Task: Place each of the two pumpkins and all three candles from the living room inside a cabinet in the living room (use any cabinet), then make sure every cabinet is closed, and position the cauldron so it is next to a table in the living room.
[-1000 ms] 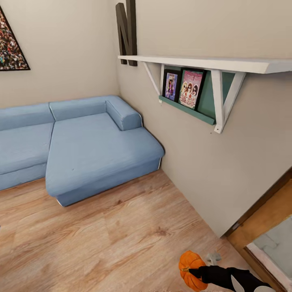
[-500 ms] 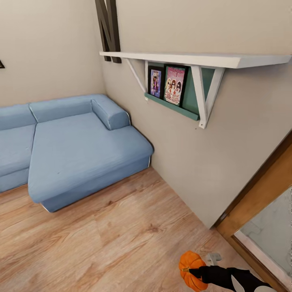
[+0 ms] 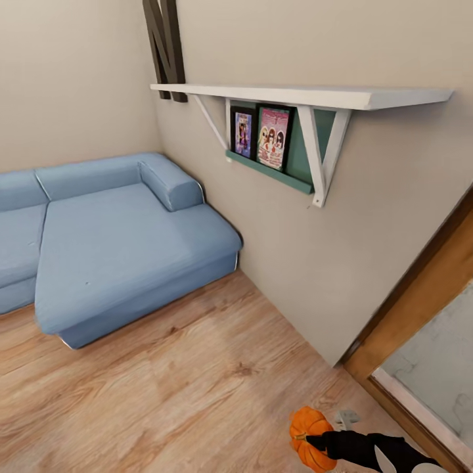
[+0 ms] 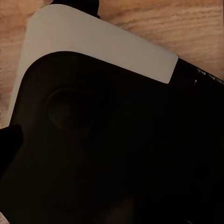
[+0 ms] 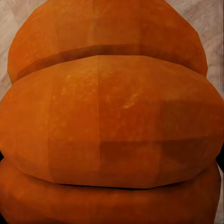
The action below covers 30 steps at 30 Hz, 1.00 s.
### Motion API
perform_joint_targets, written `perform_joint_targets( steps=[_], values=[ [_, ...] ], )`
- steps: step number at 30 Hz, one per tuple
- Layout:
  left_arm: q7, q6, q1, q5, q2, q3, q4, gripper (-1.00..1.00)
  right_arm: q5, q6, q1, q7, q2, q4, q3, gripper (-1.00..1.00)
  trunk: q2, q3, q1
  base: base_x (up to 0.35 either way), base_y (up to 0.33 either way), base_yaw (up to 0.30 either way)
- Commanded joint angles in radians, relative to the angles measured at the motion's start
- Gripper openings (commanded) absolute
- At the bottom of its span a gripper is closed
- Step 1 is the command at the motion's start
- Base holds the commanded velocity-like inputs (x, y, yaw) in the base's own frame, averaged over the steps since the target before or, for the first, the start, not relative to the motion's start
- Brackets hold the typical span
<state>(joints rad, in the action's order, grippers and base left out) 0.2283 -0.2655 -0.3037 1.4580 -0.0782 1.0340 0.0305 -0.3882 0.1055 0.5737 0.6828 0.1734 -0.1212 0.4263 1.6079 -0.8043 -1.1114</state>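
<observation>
So the right pincer [image 3: 314,441] sits at the bottom edge of the head view, just right of centre, and it's pinching a pumpkin [image 3: 310,437]. The pumpkin hangs over the wood floor [image 3: 184,387], bright orange, ribs showing, with the black fingers wrapped across its right side. In the right wrist view the pumpkin [image 5: 112,121] is right up against the lens, just fat orange ribs with a sliver of pale floor at the corners.

Left pincer: can't tell if it's spread or pressed together. The left wrist view gives a dark rounded robot body with a white panel [image 4: 100,44] over a strip of wood floor, and no fingers I can make out.

Rest of the room in the head view: a blue sofa [image 3: 112,243] with a chaise fills the left side, tucked into the corner against the beige walls. On the right-hand wall there's a white shelf [image 3: 295,95] on angled brackets, with a teal ledge [image 3: 269,172] under it holding two framed pictures [image 3: 259,135] leaning side by side. A dark letter N [image 3: 164,49] stands on the shelf's far end by the corner. At the lower right there's a wooden door frame [image 3: 420,295] with a pale tiled floor past it.

There's also a small grey bit just beside the pumpkin, too small to identify.
</observation>
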Motion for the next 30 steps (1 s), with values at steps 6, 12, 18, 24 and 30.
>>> perform_joint_targets(
  steps=[6, 12, 18, 24, 30],
  values=[
    [0.0, 0.0, 0.0, 0.001, -0.001, -0.001, 0.0, 1.0, 0.0, 0.0, 0.0, 0.0, 0.0, 0.0, 0.0, -1.0, 0.0, 0.0, 0.0, 0.0, 0.0, -0.277],
    [0.0, 0.0, 0.0, 0.002, -0.001, -0.002, 0.0, 1.0, 0.0, 0.0, 0.0, 0.0, 0.0, 0.0, 0.0, -1.0, 0.0, 0.0, 0.0, 0.0, 0.0, -0.283],
    [0.0, 0.0, 0.0, 0.002, 0.0, -0.002, 0.0, 1.0, 0.001, 0.0, 0.0, 0.0, 0.0, 0.0, 0.0, -1.0, 0.0, 0.0, 0.0, -0.065, 0.0, -0.283],
    [0.0, 0.0, 0.0, 0.001, 0.0, -0.002, 0.0, 1.0, 0.002, 0.001, 0.0, 0.0, -0.001, 0.001, 0.0, -1.0, 0.0, 0.0, 0.0, -0.227, 0.0, -0.283],
    [0.0, 0.0, 0.0, 0.002, -0.001, -0.002, 0.0, 1.0, 0.001, 0.002, 0.0, 0.0, -0.002, 0.001, 0.0, -1.0, 0.0, -0.003, 0.0, -0.016, 0.0, -0.283]
  ],
)
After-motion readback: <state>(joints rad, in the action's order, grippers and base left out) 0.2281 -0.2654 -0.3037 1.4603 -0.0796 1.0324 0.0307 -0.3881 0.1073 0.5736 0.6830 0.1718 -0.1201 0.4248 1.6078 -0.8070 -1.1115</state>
